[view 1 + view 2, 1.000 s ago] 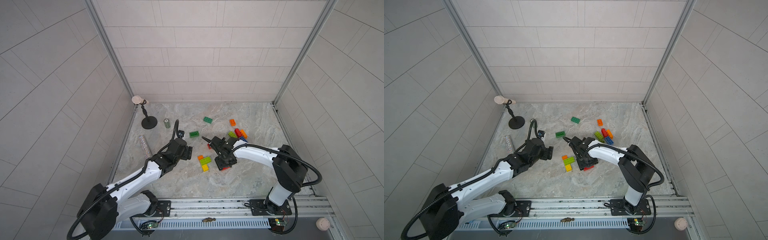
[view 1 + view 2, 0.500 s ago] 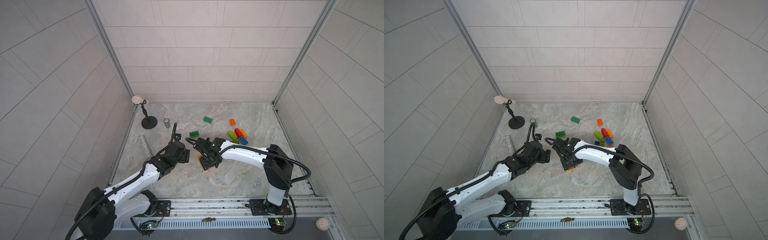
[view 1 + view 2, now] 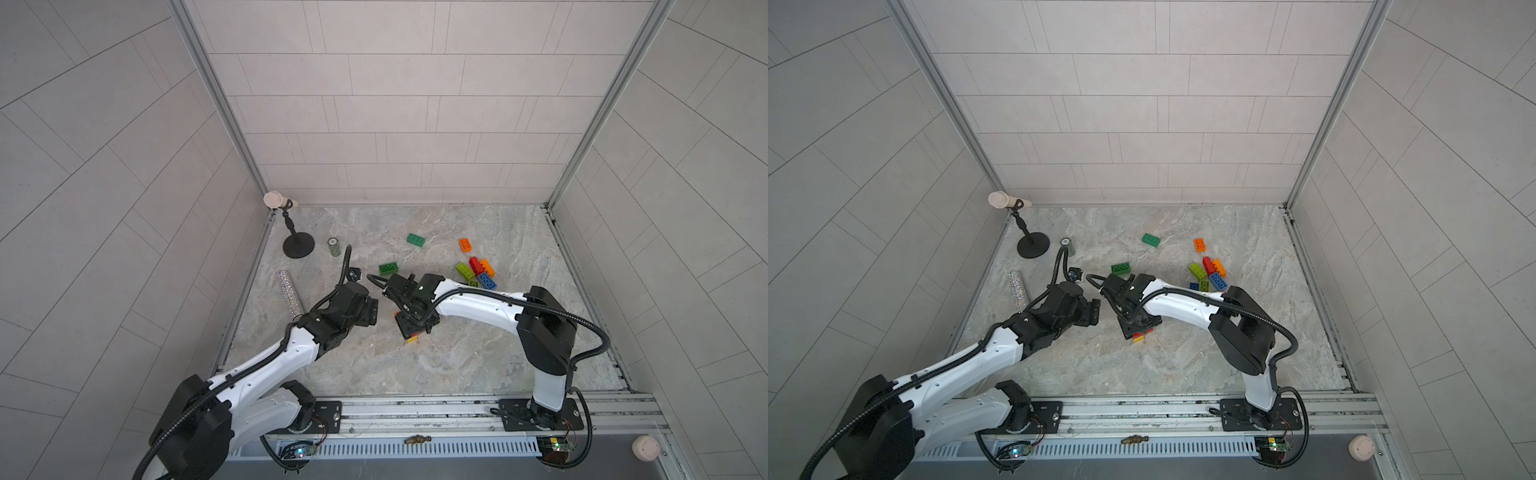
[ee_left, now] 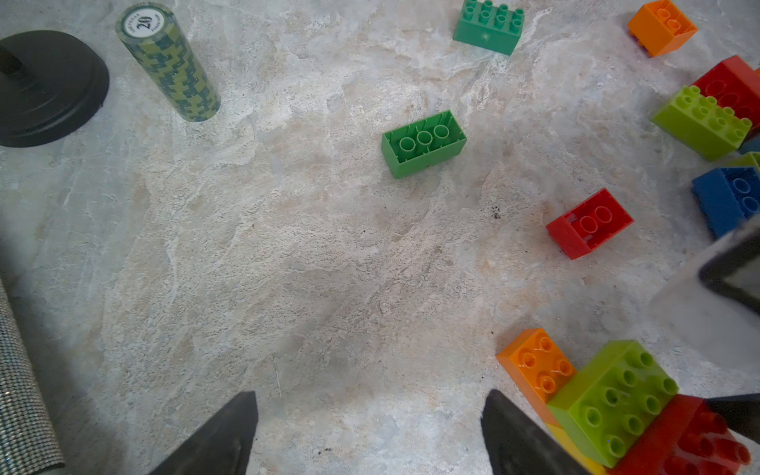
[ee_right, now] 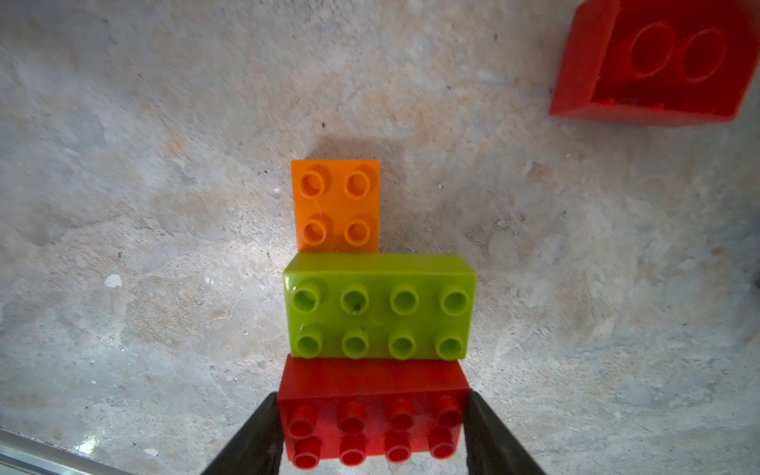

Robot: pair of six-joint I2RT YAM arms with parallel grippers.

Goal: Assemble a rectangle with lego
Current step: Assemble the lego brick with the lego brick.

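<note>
We hold the red brick in our right gripper; our left gripper gapes empty.
In both top views our grippers face each other at the middle of the table, the right one over a small cluster with red and yellow edges peeking out, and loose bricks farther back. From the left wrist we see wide fingers over bare table, the cluster just beside them. From the right wrist our fingers press both ends of the red brick, tight against a lime brick, with an orange brick touching beyond.
</note>
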